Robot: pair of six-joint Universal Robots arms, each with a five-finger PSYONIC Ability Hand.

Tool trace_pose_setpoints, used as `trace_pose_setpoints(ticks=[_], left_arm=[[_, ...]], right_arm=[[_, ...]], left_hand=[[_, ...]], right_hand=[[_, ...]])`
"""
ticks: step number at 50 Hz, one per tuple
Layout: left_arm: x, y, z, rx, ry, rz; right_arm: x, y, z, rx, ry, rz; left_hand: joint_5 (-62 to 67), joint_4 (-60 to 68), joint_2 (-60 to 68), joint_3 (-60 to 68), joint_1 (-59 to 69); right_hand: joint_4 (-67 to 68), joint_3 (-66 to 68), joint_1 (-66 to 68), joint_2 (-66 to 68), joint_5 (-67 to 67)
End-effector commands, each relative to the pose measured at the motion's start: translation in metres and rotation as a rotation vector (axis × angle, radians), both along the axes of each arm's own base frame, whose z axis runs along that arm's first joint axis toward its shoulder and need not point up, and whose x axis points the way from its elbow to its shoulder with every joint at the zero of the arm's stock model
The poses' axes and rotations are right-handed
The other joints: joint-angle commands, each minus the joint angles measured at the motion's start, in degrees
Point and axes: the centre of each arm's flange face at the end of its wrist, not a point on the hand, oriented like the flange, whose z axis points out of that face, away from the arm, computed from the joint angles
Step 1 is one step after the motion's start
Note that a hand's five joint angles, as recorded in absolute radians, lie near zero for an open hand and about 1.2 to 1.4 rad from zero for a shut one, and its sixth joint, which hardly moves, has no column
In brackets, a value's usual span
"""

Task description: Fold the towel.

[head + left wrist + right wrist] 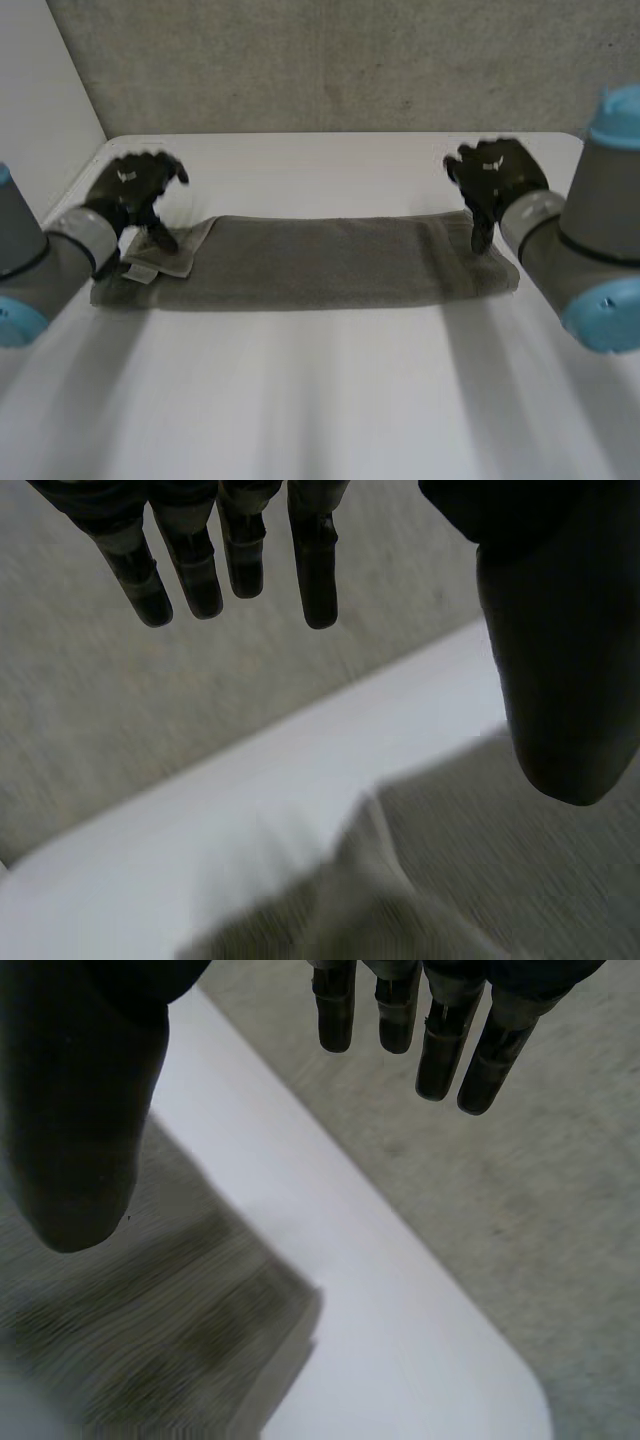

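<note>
**Fingers straight and parted over each end of a folded towel**

Left wrist view: the fingers of the left hand hang straight, side by side with narrow gaps between them. The thumb stands well apart from them. Nothing lies between thumb and fingers; the hand grips nothing. Under the palm a raised fold of the grey towel shows, with the white table beyond it towards the fingertips. Past the table edge lies a grey speckled surface.

Right wrist view: the right hand is posed the same way. Its fingers are straight and slightly apart, its thumb is set wide of them, and the space between is empty. The towel's end sits under the palm as a stack of layers with one squared corner. A rounded corner of the table lies near it.

Head view: the towel lies folded into a long narrow band across the middle of the table, running from one arm to the other. The left hand is over the band's left end, where a corner is turned back to show a paler face. The right hand is over the right end, with its thumb pointing down at the cloth. Whether either thumb tip touches the cloth cannot be told. The left arm and the right arm come in from the near corners, grey with light-blue caps.
</note>
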Motion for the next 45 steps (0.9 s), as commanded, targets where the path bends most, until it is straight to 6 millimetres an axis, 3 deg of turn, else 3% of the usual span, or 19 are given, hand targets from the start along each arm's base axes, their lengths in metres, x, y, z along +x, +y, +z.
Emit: trace_pose_setpoints(ticks=[1,11,20,24,29,34,38,39,40,43,45], left_arm=[[0.013,0.003,-0.044,0.045,-0.166,-0.016],[0.02,-0.019,-0.05,-0.057,-0.228,0.01],[0.021,-0.041,-0.059,-0.1,-0.235,0.041],[0.024,-0.052,-0.054,-0.129,-0.236,0.087],[0.034,-0.08,-0.037,-0.194,-0.213,0.208],[0.043,-0.097,-0.036,-0.202,-0.19,0.291],[0.048,-0.098,-0.038,-0.188,-0.193,0.333],[0.05,-0.095,-0.039,-0.171,-0.195,0.344],[0.051,-0.089,-0.042,-0.144,-0.198,0.341],[0.051,-0.081,-0.041,-0.124,-0.199,0.335],[0.051,-0.064,-0.035,-0.101,-0.196,0.331]], right_arm=[[-0.015,0.012,-0.036,0.074,0.022,-0.004],[-0.026,0.016,-0.064,0.119,0.036,-0.029],[-0.026,0.018,-0.068,0.123,0.036,-0.03],[-0.026,0.018,-0.068,0.121,0.036,-0.031],[-0.026,0.018,-0.069,0.121,0.035,-0.031],[-0.026,0.016,-0.071,0.099,0.026,-0.034],[-0.029,0.014,-0.073,0.078,0.021,-0.043],[-0.031,0.012,-0.073,0.074,0.026,-0.043],[-0.032,0.012,-0.074,0.072,0.032,-0.04],[-0.034,0.009,-0.076,0.073,0.03,-0.048],[-0.037,0.005,-0.077,0.071,0.029,-0.06]], left_hand=[[-1.58,-3.23,-2.51,-2.88,-3.07],[-1.58,-3.23,-2.51,-2.88,-3.07],[-1.42,-3.06,-2.34,-2.71,-2.91],[-1.25,-2.89,-2.17,-2.54,-2.74],[-1.25,-2.89,-2.17,-2.54,-2.74],[-1.25,-2.89,-2.17,-2.54,-2.74],[-1.08,-2.72,-2.0,-2.37,-2.57],[-1.25,-2.89,-2.17,-2.54,-2.74],[-1.08,-2.72,-2.0,-2.38,-2.57],[-1.25,-2.89,-2.17,-2.54,-2.74],[-1.25,-2.89,-2.17,-2.54,-2.74]], right_hand=[[-4.64,-4.03,-3.07,-3.22,-3.28],[-4.64,-4.03,-3.07,-3.22,-3.28],[-4.64,-4.03,-3.07,-3.22,-3.28],[-4.64,-4.03,-3.07,-3.22,-3.28],[-4.64,-4.03,-3.07,-3.22,-3.28],[-4.64,-4.03,-3.07,-3.22,-3.28],[-4.64,-4.03,-3.07,-3.22,-3.28],[4.44,5.04,6.0,5.86,5.79],[10.03,10.63,11.59,11.45,11.38],[11.26,11.86,12.82,12.68,12.61],[11.43,12.03,12.99,12.85,12.78]])
